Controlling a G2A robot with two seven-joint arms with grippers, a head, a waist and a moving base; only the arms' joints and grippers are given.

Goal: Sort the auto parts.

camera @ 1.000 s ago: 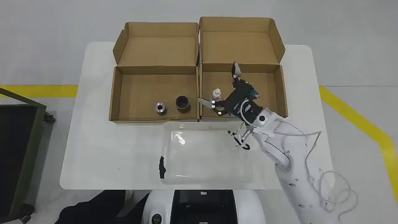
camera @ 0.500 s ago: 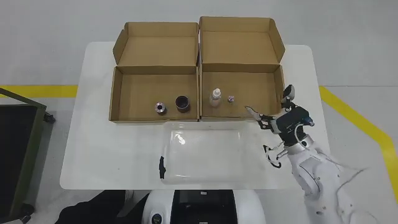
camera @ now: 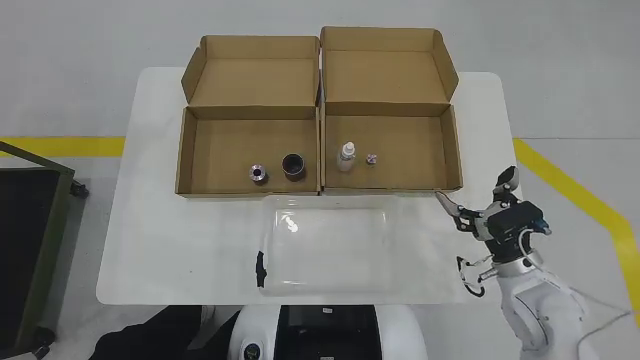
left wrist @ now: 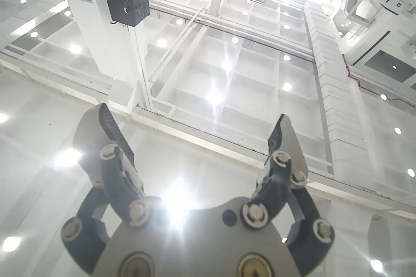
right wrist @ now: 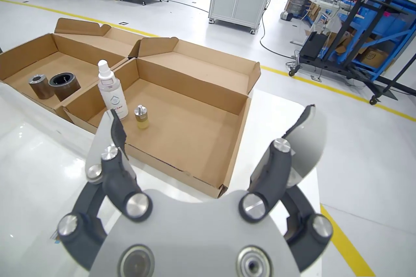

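Observation:
My right gripper [camera: 475, 185] [right wrist: 211, 116] hangs open and empty over the table's front right corner, outside the right cardboard box [camera: 445, 150] [right wrist: 195, 116]. That box holds a white spray bottle [camera: 346, 156] [right wrist: 110, 93] and a small brass part [camera: 371, 159] [right wrist: 142, 119], both upright. In the left cardboard box [camera: 210, 145] [right wrist: 48, 57] stand a small metal cylinder [camera: 259, 172] [right wrist: 38, 86] and a dark ring-shaped sleeve [camera: 292, 166] [right wrist: 64, 85]. My left gripper [left wrist: 192, 113] is open, empty, and points up at the ceiling.
A clear plastic tray [camera: 325, 245] lies on the white table [camera: 170, 250] in front of the two boxes. Both box lids are folded back at the far side. Bare tabletop lies left of the tray and right of the boxes.
The right arm has drawn back from high above the right box to the table's front right corner. The small brass part now shows beside the bottle, where the gripper was.

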